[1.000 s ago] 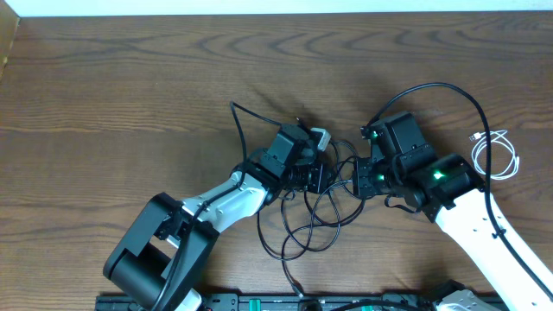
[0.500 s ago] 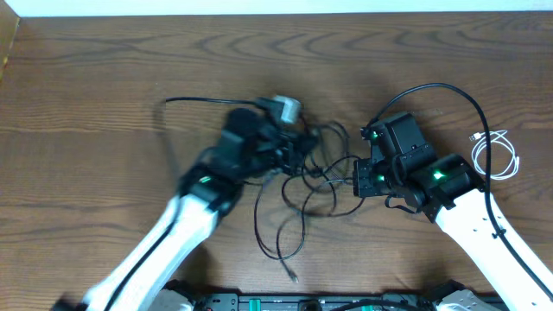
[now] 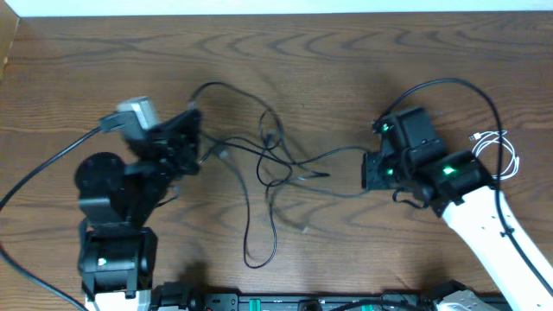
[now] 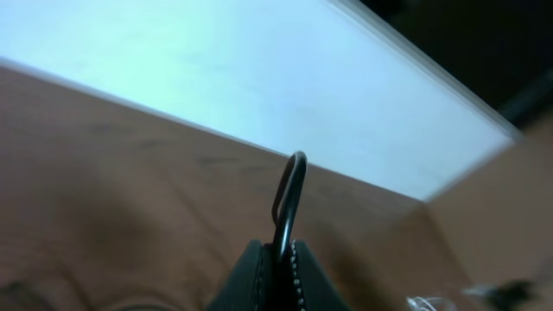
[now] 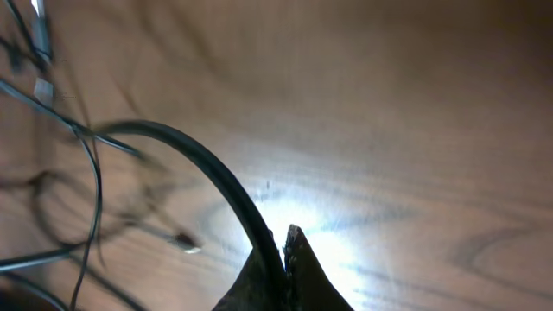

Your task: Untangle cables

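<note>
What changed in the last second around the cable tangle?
The left gripper, shut on a black cable, pulled away to the left, dragging the tangle out into longer, looser strands across the table. Nothing was let go. The right gripper stayed about where it was, still shut on a second cable. The white cable at the right barely moved.

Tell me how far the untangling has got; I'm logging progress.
Done: the white cable lies apart at the right edge. In hand: the left hand and right hand each pinch a black cable, with the hands far apart. Left: loops cross in a knot mid-table, so it looks perhaps half done.
</note>
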### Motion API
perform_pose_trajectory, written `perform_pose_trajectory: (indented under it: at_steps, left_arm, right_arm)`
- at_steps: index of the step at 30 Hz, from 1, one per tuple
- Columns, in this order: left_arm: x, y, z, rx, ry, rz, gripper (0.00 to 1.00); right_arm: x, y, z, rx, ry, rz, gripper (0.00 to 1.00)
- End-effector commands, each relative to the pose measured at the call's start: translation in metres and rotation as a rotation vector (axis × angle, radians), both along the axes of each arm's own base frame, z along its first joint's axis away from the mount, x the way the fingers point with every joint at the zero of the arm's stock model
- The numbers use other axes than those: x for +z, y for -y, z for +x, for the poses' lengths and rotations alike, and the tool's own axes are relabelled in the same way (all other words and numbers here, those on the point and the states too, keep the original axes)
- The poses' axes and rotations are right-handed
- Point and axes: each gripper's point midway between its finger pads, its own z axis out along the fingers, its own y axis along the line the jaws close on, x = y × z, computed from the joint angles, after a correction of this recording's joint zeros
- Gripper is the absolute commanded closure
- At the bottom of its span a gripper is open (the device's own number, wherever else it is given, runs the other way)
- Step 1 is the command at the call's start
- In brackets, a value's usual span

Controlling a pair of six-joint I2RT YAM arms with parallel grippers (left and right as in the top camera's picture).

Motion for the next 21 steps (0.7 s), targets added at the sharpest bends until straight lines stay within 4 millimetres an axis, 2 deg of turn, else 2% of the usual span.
perform_pose_trajectory:
  at_steps: [1, 4, 5, 9, 11, 12, 15, 19, 21]
  left_arm:
    - [-0.011, -0.039, 0.003, 0.143, -0.077, -0.041, 0.92]
    - [-0.023, -0.057, 0.005, 0.211, -0.141, -0.103, 0.93]
    - [-0.026, -0.059, 0.007, 0.217, -0.157, -0.116, 0.93]
    - [-0.041, -0.053, 0.014, 0.165, -0.216, -0.142, 0.93]
    - [-0.053, -0.047, 0.017, 0.127, -0.268, -0.166, 0.92]
    - [-0.06, -0.045, 0.019, 0.11, -0.296, -0.178, 0.93]
    - [-0.089, -0.039, 0.023, 0.064, -0.409, -0.202, 0.93]
    - [-0.126, -0.033, 0.024, 0.022, -0.552, -0.238, 0.93]
    - [-0.144, -0.032, 0.023, 0.007, -0.619, -0.239, 0.92]
  right_arm:
    - [0.061, 0.016, 0.021, -0.037, 0.183, 0.008, 0.99]
    - [0.096, 0.044, 0.03, -0.135, 0.272, -0.037, 0.99]
    - [0.111, 0.06, 0.033, -0.188, 0.313, -0.067, 0.99]
    - [0.146, 0.096, 0.035, -0.309, 0.422, -0.121, 0.99]
    - [0.158, 0.104, 0.035, -0.339, 0.463, -0.111, 0.99]
    - [0.162, 0.104, 0.034, -0.34, 0.476, -0.096, 0.99]
    - [0.167, 0.084, 0.032, -0.23, 0.486, -0.023, 0.99]
    - [0.165, 0.051, 0.027, -0.032, 0.464, 0.072, 0.99]
    - [0.16, 0.046, 0.027, -0.014, 0.442, 0.091, 0.99]
